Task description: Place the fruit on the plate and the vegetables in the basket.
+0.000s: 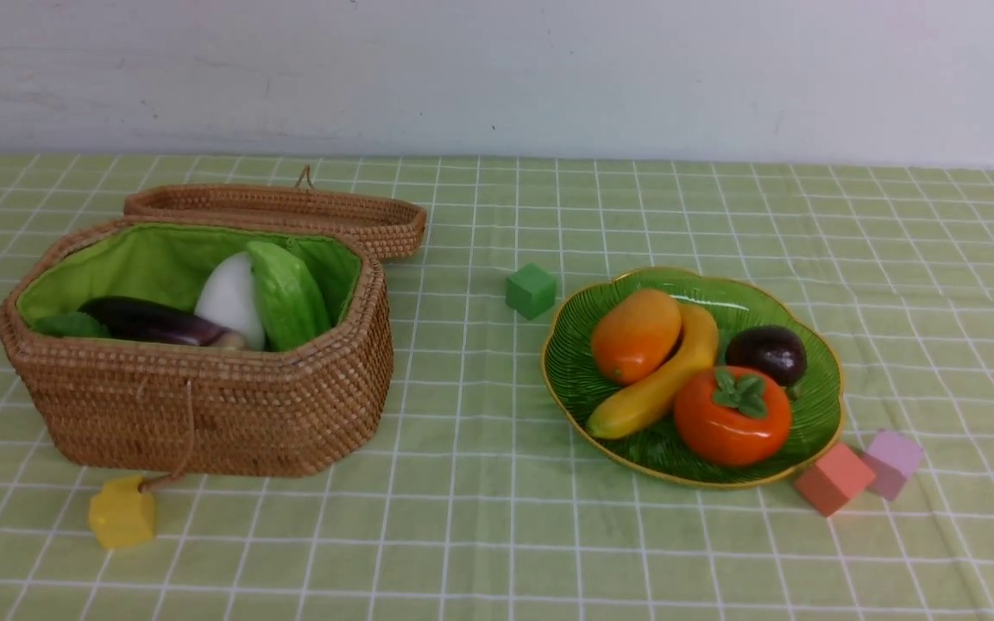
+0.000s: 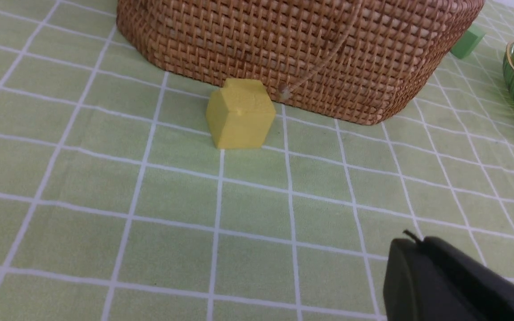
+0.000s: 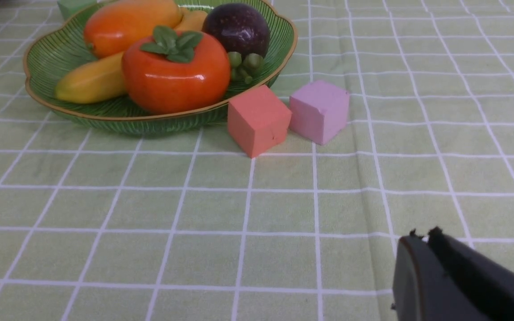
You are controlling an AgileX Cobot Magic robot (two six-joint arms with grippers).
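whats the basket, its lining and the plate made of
Basket: woven wicker or rattan, low sheen, judging by the brown strands crossing over and under. Lining: bright green cloth, matt, as its soft folds suggest. Plate: glossy green glass or glazed ceramic, with bright reflections, moulded ribs and a thin gold-coloured rim; the look leaves open which.

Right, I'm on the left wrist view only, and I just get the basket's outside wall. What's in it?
Observer: Eggplant, white gourd and bitter gourd, plus green leaves at the left end. Whatever is under the leaves is hidden.
Operator: Plate is cut off for me too. All four fruits on it?
Observer: Yes: mango, banana, persimmon, mangosteen. An orange-red cube and a pink cube sit outside the near right part of the rim.
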